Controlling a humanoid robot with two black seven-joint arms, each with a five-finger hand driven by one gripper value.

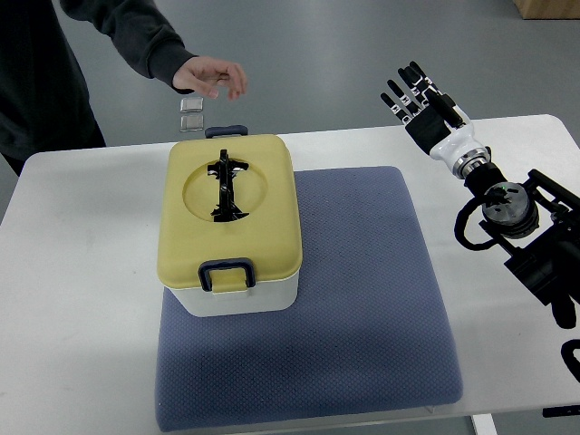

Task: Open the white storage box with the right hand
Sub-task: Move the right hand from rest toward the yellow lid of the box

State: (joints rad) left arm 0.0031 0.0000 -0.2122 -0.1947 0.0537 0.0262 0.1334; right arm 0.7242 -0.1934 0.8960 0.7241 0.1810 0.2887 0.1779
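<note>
A white storage box (243, 294) with a yellow lid (230, 213) stands on the left part of a blue-grey mat (362, 299). The lid is down, with a black folding handle (227, 186) lying in its round recess and dark blue latches at the near side (227, 273) and the far side (227, 131). My right hand (415, 95) hovers over the table's far right edge, well to the right of the box, fingers spread and holding nothing. Its arm (517, 217) comes in from the right.
A person in a dark sleeve stands at the far left, a hand (211, 77) held just beyond the box. The white table (82, 272) carries the mat. Small metal plates (191, 115) lie on the floor past the table.
</note>
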